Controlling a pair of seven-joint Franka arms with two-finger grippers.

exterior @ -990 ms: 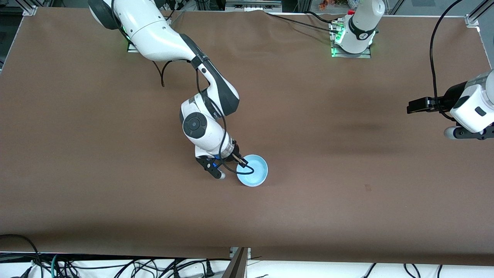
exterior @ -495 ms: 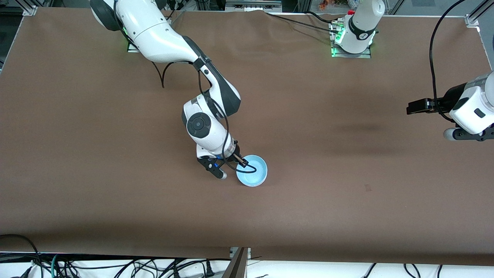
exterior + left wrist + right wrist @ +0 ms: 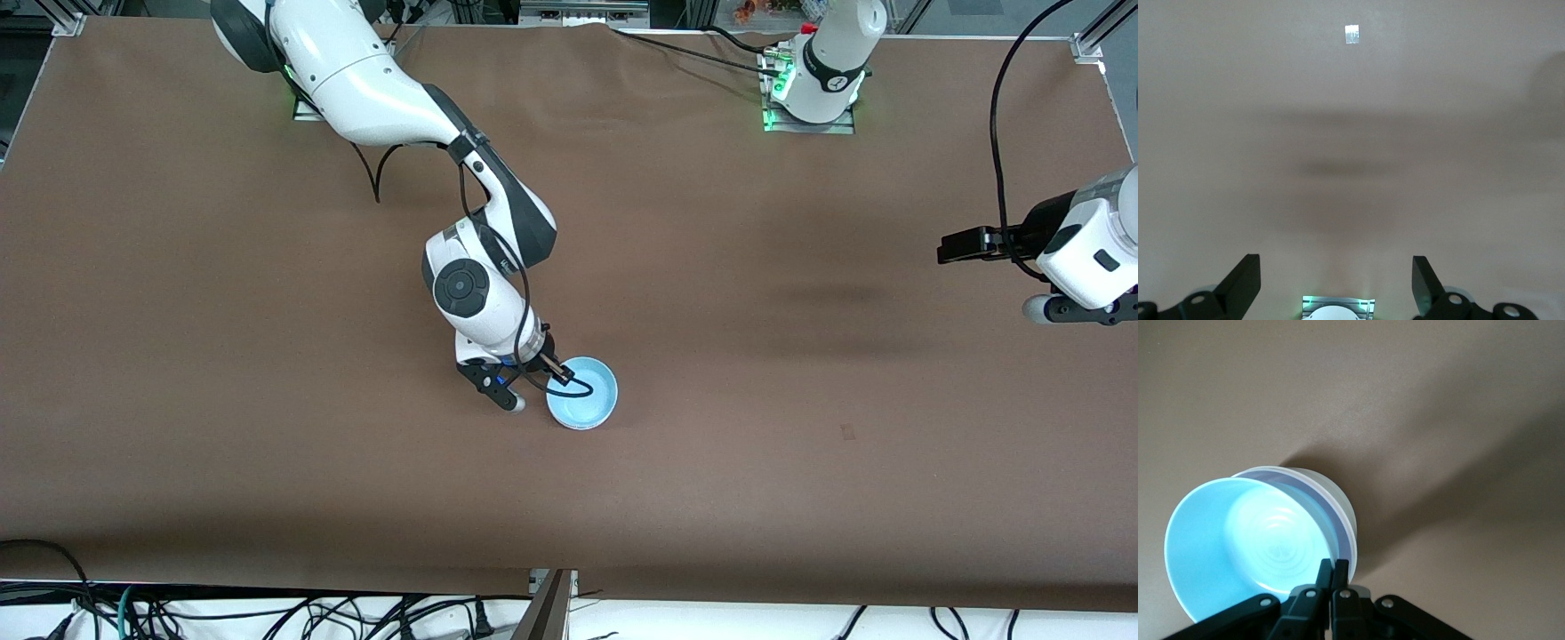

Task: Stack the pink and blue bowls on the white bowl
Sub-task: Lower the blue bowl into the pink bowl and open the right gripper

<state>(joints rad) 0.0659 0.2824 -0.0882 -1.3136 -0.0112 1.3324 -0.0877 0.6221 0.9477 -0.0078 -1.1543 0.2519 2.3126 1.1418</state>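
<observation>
Front view, right arm: the right gripper is clamped on the rim of the blue bowl, near the middle of the table.
Front view, change: over the last second the wrist has shifted slightly and the blue bowl has barely moved, settling a touch toward the left arm's end; this reads as fine alignment, not transport.
Front view, left arm: the left gripper waits at its own end of the table, holding nothing.
Left wrist view: the left gripper's fingers stand wide apart over bare tabletop with a small tape mark.
Right wrist view: the fingers are pinched together on the blue bowl's rim; it sits tilted in a pale bowl, with a lavender-looking edge between them.
Task meaning: the blue bowl seems to be seating on the stack; whether the pink bowl lies under it cannot be told for certain.
</observation>
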